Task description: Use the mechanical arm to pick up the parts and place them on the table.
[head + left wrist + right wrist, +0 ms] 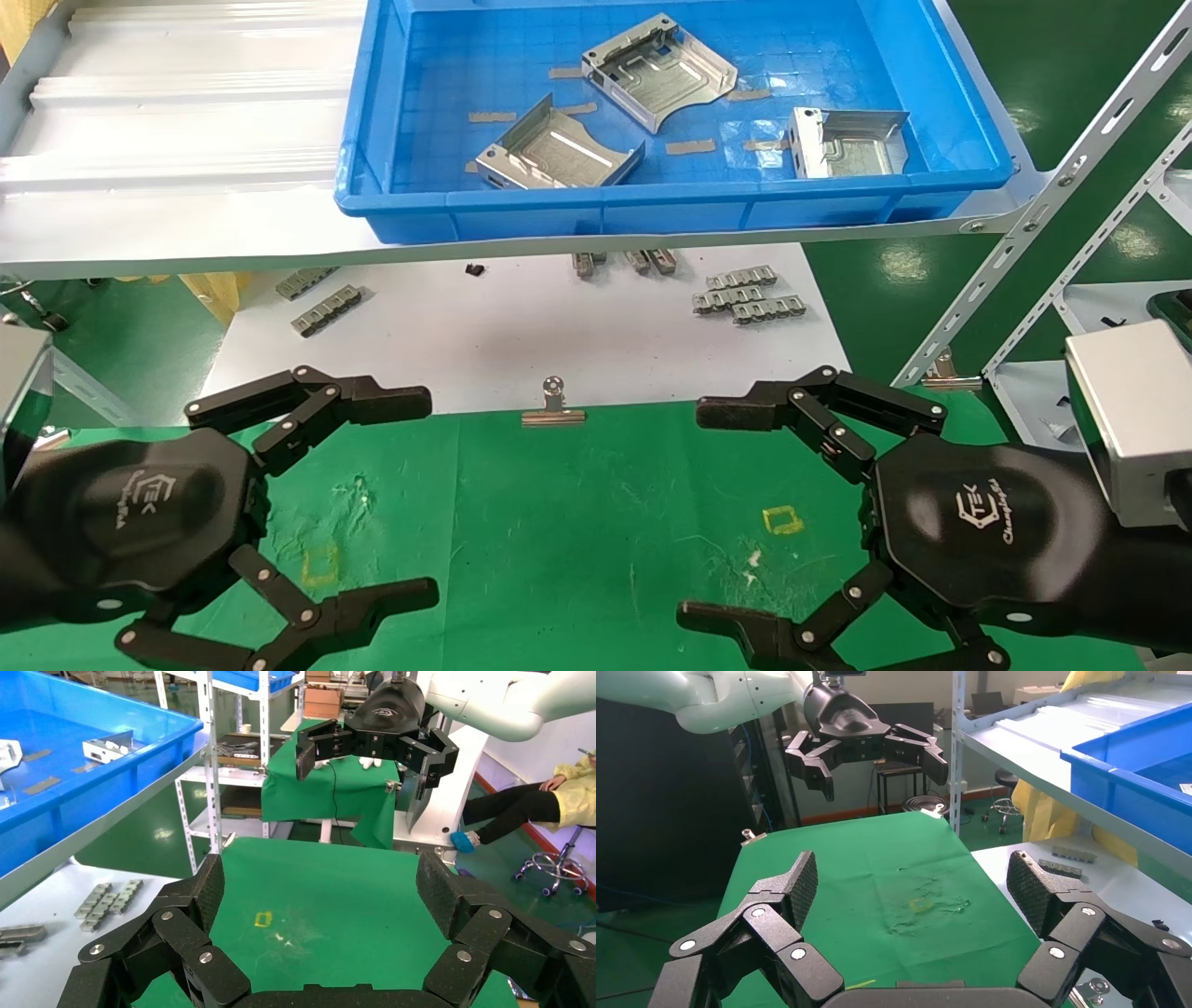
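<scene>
Three silver sheet-metal parts lie in the blue bin [652,205] on the upper shelf: one at the middle back [656,70], one at the front left [559,149], one at the right [847,142]. My left gripper [419,499] hovers open and empty over the left side of the green table [577,522]. My right gripper [694,513] hovers open and empty over its right side, facing the left one. In the left wrist view my own gripper [320,888] is open over the green cloth, with the right gripper [369,759] farther off. In the right wrist view my own gripper [912,885] is open, with the left gripper [877,759] beyond.
A white board [521,326] below the shelf holds several small grey ridged strips [745,294]. A binder clip [553,405] sits at the cloth's far edge. Yellow square marks [782,519] are on the cloth. Slotted shelf struts [1052,196] slant at the right.
</scene>
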